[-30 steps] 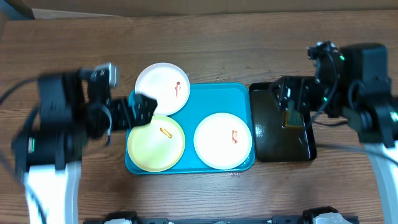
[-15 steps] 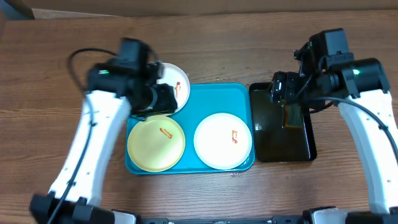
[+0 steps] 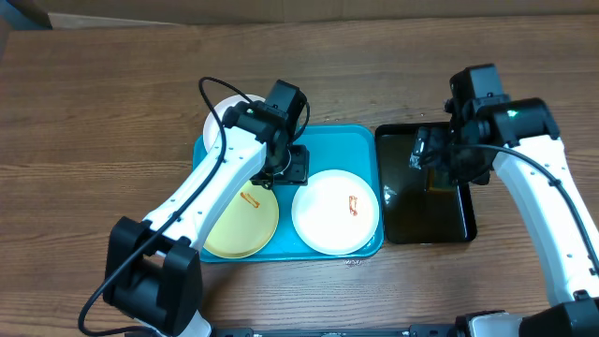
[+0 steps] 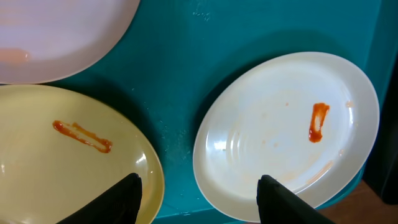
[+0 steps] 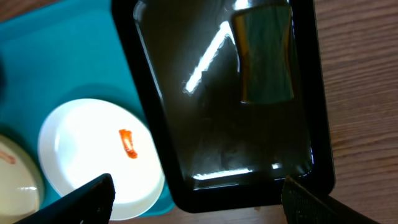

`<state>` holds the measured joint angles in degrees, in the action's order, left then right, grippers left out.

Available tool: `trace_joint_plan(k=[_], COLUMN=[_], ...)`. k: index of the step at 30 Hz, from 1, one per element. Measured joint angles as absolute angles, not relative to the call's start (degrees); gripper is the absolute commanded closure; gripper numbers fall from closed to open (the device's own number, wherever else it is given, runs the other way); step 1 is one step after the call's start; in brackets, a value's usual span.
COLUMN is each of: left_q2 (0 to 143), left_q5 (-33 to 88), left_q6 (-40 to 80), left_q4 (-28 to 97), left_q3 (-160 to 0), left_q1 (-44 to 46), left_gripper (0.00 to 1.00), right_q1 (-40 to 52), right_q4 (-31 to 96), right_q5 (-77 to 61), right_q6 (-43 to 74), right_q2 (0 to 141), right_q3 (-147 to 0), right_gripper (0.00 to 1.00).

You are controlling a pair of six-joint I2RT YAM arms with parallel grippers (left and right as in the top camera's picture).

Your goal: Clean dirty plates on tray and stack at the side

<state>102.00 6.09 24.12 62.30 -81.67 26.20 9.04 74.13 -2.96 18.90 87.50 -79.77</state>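
Note:
The turquoise tray (image 3: 337, 145) holds a white plate (image 3: 335, 212) with a red smear on the right. A pale yellow plate (image 3: 241, 220) with an orange smear lies front left. A second white plate (image 3: 220, 117) overlaps the tray's back left corner, partly hidden by my left arm. My left gripper (image 3: 288, 167) is open and empty above the tray's middle. Its view shows the white plate (image 4: 286, 134), the yellow plate (image 4: 62, 162), the back plate (image 4: 56, 37) and its fingers (image 4: 199, 199). My right gripper (image 3: 430, 154) is open and empty above the basin.
A black glossy basin (image 3: 421, 220) stands right of the tray, touching it, with a green sponge (image 3: 440, 176) inside. The right wrist view shows the basin (image 5: 143, 93), the sponge (image 5: 264, 53), the white plate (image 5: 93, 155) and the open fingers (image 5: 199, 202). Brown wooden table (image 3: 94, 112) surrounds them.
My left arm has swung in from the left edge and now reaches over the tray between the plates. My right arm has shifted slightly above the basin. The plates have not moved.

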Motion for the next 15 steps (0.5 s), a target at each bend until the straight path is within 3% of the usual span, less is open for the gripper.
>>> trace_joint_plan(k=[15], left_q2=[103.8], left_q5=[5.7], left_q6=[28.8], left_q4=[62.2], left_q3=[-81.6], left_q1=[27.6], left_gripper=[0.28], right_q1=[9.0], right_q4=[63.0], right_q5=[-1.9], right_q6=[19.5], right_q2=[87.7], right_q3=[-70.9], right_gripper=[0.12])
